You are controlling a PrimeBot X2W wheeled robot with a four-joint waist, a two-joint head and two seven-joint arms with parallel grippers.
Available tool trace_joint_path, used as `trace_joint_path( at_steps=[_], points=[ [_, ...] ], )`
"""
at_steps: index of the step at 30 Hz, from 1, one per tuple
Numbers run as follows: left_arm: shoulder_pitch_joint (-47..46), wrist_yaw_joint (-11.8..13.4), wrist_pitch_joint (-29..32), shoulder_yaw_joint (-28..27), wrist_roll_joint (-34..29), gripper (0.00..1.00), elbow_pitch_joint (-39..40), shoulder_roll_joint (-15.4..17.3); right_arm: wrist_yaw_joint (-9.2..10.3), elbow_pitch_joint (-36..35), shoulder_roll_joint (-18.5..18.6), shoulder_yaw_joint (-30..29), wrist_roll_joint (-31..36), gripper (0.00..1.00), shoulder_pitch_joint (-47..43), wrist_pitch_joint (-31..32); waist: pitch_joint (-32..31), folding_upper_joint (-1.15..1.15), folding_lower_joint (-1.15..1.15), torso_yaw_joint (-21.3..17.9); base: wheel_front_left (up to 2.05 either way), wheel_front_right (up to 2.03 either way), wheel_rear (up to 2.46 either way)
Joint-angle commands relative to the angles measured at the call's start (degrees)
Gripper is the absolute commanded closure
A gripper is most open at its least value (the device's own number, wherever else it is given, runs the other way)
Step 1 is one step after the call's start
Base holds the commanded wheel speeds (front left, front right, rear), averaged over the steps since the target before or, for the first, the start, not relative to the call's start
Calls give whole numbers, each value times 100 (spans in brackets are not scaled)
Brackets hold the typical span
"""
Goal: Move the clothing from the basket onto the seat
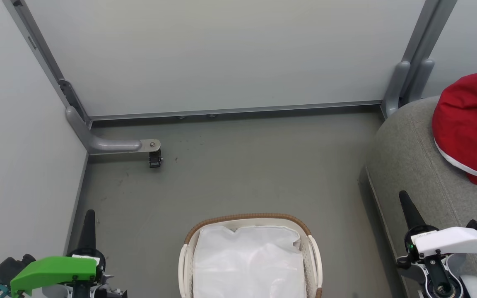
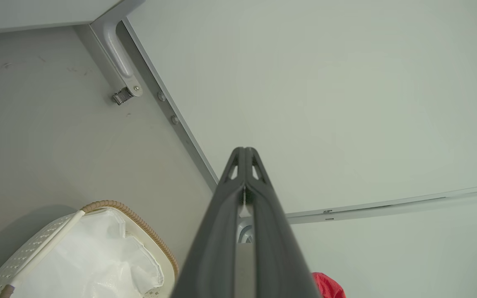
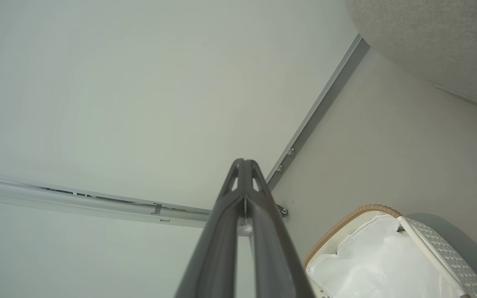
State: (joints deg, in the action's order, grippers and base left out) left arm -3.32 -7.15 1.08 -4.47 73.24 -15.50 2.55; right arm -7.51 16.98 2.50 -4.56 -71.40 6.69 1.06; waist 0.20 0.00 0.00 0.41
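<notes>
The red clothing [image 1: 468, 124] with white trim lies bunched on the grey seat [image 1: 408, 161] at the right edge of the head view; a red scrap of the clothing [image 2: 327, 286] peeks in at the bottom of the left wrist view. The white basket [image 1: 246, 220] with its brown woven rim stands on the floor at bottom centre, showing its white liner [image 1: 249, 263] inside. My left gripper [image 1: 88, 218] is shut at the lower left, well apart from the basket. My right gripper [image 1: 405, 200] is shut at the lower right, over the seat's front edge.
Pale partition walls [image 1: 222, 54] enclose the grey floor [image 1: 242, 165] on the left and far sides. A grey metal foot with a small black caster [image 1: 155, 158] juts out from the left corner. Another grey post [image 1: 412, 78] stands behind the seat.
</notes>
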Motion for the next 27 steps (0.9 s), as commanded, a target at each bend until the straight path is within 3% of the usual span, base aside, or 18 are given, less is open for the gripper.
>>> trace_joint_path(
  at_steps=[1,27],
  points=[
    [-150,-39,39,-34,155,100,54,40,2,-77,37,-29,-151,100,-17,48,0,0,0,-1,0,0,0],
    [-268,-41,360,-152,1236,100,120,47,3,-222,47,-141,-1352,100,-50,368,-1,0,0,-23,0,0,0]
  ],
)
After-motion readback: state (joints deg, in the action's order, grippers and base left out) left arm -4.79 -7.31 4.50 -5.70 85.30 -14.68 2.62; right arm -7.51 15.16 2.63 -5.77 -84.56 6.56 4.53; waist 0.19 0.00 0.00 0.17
